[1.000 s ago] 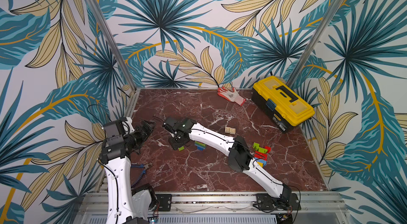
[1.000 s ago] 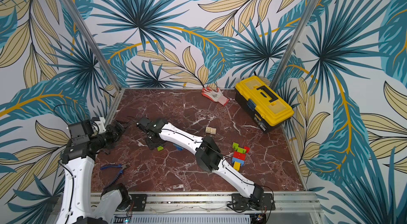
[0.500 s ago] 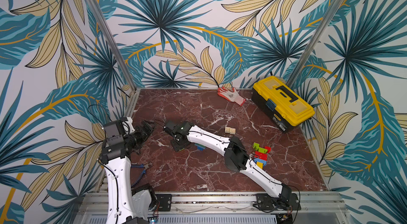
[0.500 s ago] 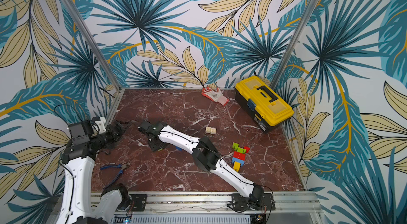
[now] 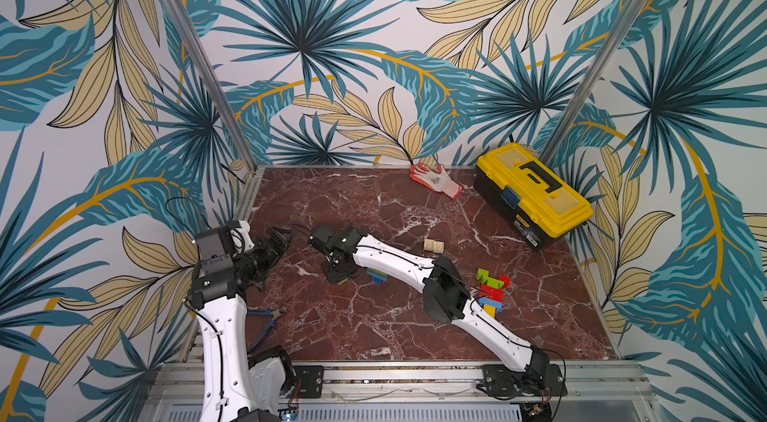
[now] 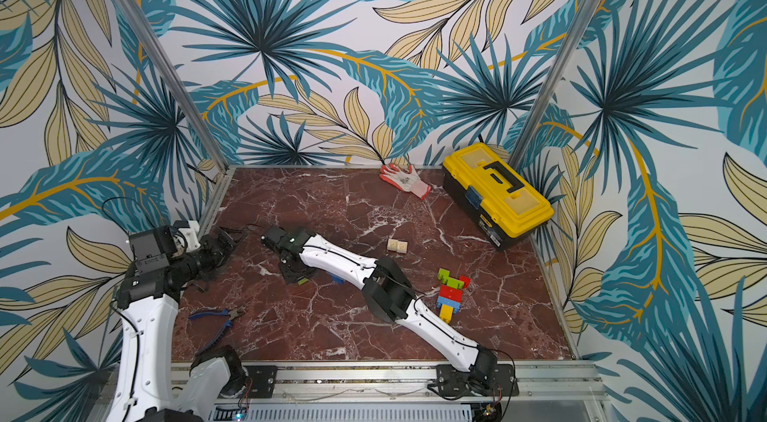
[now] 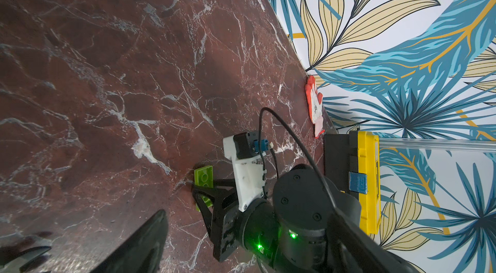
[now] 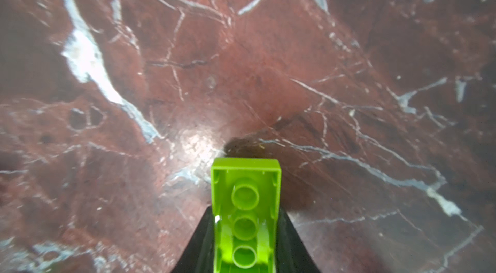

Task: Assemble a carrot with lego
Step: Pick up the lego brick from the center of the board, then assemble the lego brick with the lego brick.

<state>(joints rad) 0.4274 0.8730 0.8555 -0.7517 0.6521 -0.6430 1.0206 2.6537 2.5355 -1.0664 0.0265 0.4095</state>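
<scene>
My right gripper [image 5: 337,274] is down at the marble table [image 5: 373,208], shut on a lime green oblong lego brick [image 8: 245,204]. In the right wrist view the brick's hollow underside faces the camera between the two black fingers. The left wrist view shows the same brick [image 7: 204,177] sticking out of the right gripper's fingers [image 7: 206,204]. A blue and green lego stack [image 5: 377,274] lies just right of it. A cluster of green, red, blue and yellow lego [image 5: 492,289] sits further right, and two cream bricks [image 5: 433,246] behind. My left gripper [image 5: 279,239] hovers open at the table's left edge, holding nothing.
A yellow toolbox [image 5: 533,196] stands at the back right, with a red and white glove [image 5: 436,180] beside it at the back wall. Blue-handled pliers [image 5: 265,316] lie at the front left near the left arm's base. Patterned walls enclose three sides.
My right gripper has come down over the green brick that lay beside it and closed on it. The left arm has not moved.
</scene>
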